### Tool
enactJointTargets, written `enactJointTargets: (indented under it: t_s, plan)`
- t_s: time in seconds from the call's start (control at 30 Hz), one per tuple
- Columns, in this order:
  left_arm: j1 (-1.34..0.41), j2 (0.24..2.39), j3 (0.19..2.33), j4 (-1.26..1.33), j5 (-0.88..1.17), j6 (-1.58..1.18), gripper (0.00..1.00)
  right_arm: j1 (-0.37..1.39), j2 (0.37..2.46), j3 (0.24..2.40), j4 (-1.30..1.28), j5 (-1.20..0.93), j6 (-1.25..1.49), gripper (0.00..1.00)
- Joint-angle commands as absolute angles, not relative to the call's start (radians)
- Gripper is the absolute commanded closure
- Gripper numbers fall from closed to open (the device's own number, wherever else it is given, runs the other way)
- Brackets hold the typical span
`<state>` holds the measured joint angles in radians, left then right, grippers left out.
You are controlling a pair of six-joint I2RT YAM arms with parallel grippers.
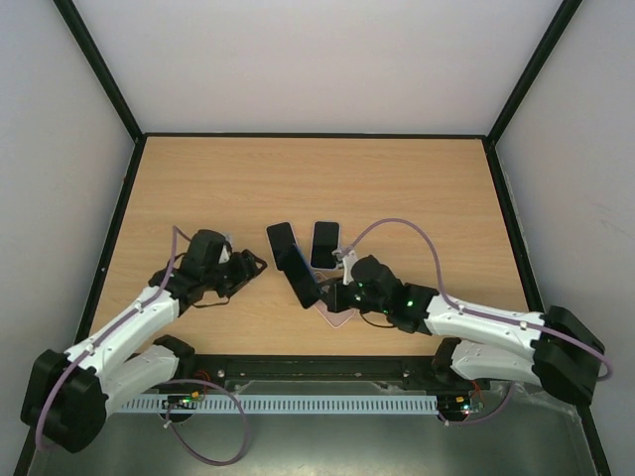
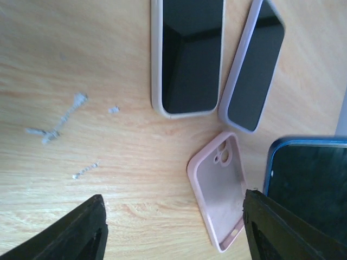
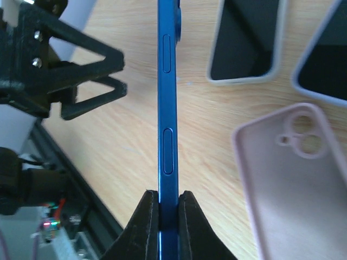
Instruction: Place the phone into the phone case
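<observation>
right gripper (image 3: 168,199): clamped on blue phone (image 3: 168,108) (edge-on) | left gripper (image 2: 173,222): wide open

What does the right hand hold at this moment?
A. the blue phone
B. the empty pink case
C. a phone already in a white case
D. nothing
A: the right hand is clamped on the edge of the blue phone, while the pink case lies empty beside it.

Wooden table (image 1: 397,188): white-cased phone (image 2: 188,54) lying flat; lilac-cased phone (image 2: 252,65) just beside it; pale specks (image 2: 59,122) near its opposite side.
</observation>
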<state>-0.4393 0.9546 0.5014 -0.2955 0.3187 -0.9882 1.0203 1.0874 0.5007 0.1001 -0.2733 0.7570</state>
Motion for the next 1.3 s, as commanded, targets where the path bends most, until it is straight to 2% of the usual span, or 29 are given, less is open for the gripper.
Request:
enactJointTargets:
  t_s: [0.0, 0.33, 0.5, 0.9, 1.1, 1.27]
  plan:
    - [-0.521, 1.046, 0.467, -0.161, 0.338, -1.02, 0.34, 1.014, 1.016, 0.542, -0.212, -0.11, 0.698, 0.98]
    - [-0.714, 1.359, 0.545, -0.001, 0.263, -1.081, 0.5, 1.014, 0.847, 0.564, -0.401, 0.147, 0.825, 0.98]
    - [-0.747, 1.485, 0.613, 0.005, 0.247, -1.068, 0.6, 1.014, 0.783, 0.548, -0.394, 0.16, 0.836, 0.98]
    - [-0.777, 1.583, 0.666, -0.074, 0.166, -1.06, 0.76, 1.014, 0.727, 0.489, -0.358, 0.143, 0.853, 0.98]
    - [-0.824, 1.601, 0.721, -0.17, 0.106, -1.045, 0.81, 1.014, 0.717, 0.466, -0.331, 0.134, 0.862, 0.98]
    - [-0.829, 1.604, 0.722, -0.216, 0.087, -1.012, 0.97, 1.014, 0.707, 0.454, -0.31, 0.101, 0.86, 0.98]
